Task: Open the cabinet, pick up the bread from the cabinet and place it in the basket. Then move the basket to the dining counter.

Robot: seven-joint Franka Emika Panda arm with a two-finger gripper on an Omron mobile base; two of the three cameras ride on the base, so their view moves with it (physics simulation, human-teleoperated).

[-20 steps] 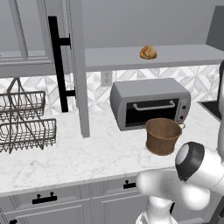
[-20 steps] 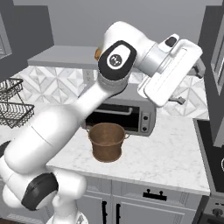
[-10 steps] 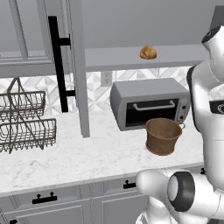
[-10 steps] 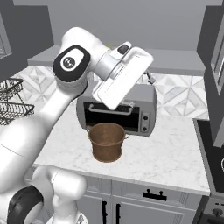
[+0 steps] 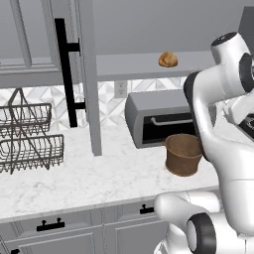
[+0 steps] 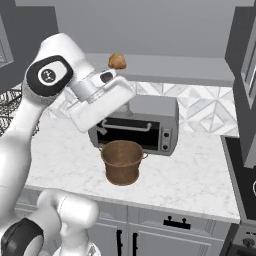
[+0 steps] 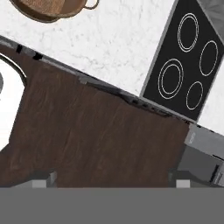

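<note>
The cabinet [image 5: 89, 74] stands open, its door swung out edge-on with the black bar handle. On the marble table [image 5: 99, 173], a grey toaster oven [image 6: 150, 122] sits behind the basket [image 6: 121, 161]. The bread [image 6: 117, 61] lies on the cabinet shelf, above and well apart from the pincer [image 7: 113, 181], whose fingers stand wide and empty, facing the floor and cooktop [image 7: 186, 61].

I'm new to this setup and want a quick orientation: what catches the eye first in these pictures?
The big white arm sweeps across the scene above the worktop. Behind it, the bread sits alone on the shelf of the cabinet, whose door already stands open. Below, the basket stands on the marble worktop right in front of the grey toaster oven.
</note>
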